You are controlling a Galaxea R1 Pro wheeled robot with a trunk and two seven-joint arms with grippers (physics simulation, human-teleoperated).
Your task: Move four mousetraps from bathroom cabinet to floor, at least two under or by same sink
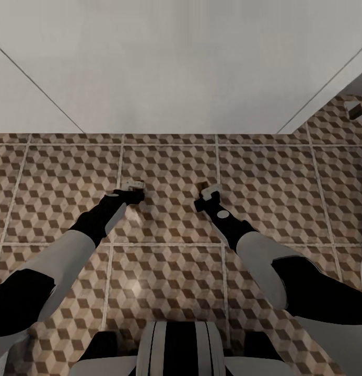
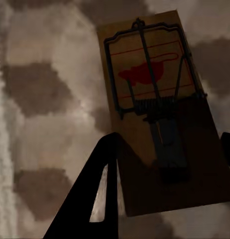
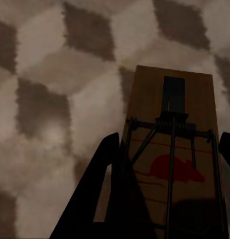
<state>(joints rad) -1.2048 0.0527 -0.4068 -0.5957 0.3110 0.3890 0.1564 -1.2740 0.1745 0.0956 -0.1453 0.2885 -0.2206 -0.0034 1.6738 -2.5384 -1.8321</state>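
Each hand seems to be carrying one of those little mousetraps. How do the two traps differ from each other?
The left gripper holds its mousetrap by the bare end, the red mouse mark away from the fingers. The right gripper holds its mousetrap the other way round, fingers by the red mark and the bare end away. In the head view, the left one is barely visible, the right one looks brownish. Both are tan boards with dark wire, over the bathroom floor.

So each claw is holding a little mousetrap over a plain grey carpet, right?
Not quite: the surface below is no grey carpet but the bathroom floor, tiled in a brown and beige cube pattern, as the head view shows. The rest stands: the left claw holds one mousetrap and the right claw holds another mousetrap.
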